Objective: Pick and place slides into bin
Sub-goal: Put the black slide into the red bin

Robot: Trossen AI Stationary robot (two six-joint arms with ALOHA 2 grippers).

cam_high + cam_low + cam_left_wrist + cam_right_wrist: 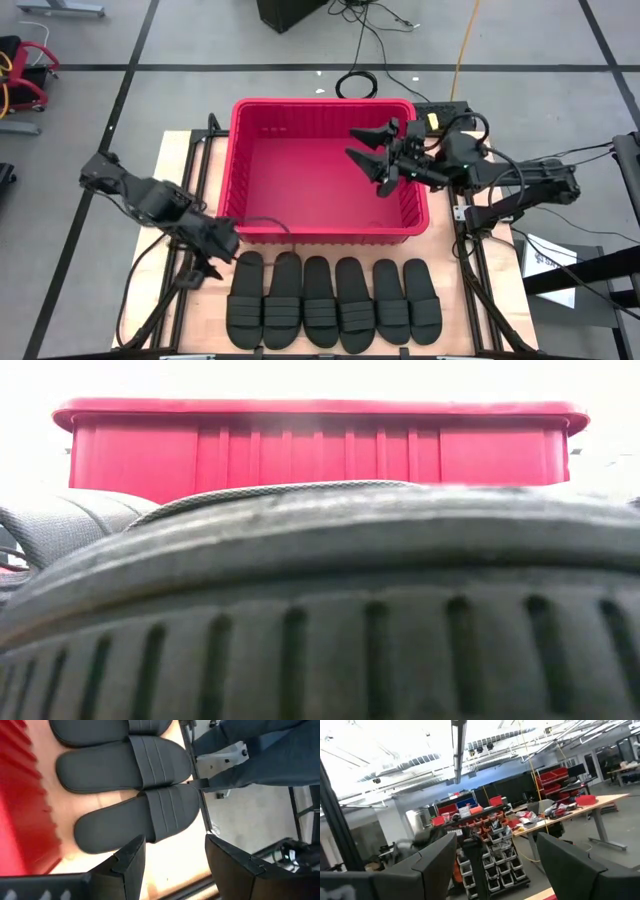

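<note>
Six black slides (335, 302) lie sole-down in a row on the wooden table (180, 180), along its near edge. The red bin (330, 232) stands just behind them, at the table's middle. My left gripper (207, 270) hangs open, slanting down, just left of the leftmost slide (245, 298). In its wrist view that slide (135, 822) lies just ahead of the gripper (175, 865), with the second slide (125, 765) beyond. My right gripper (352, 144) hovers open over the bin's right half, tilted upward, with nothing between its fingers (492, 865). One slide (320, 610) fills the low view, with the bin (320, 450) behind.
Black frame rails (200, 160) run along the table's left and right sides. A black box with cables (440, 108) sits on the floor behind the bin. Beyond the near edge, something blue (260, 750) and grey floor show. A strip of bare wood lies left of the slides.
</note>
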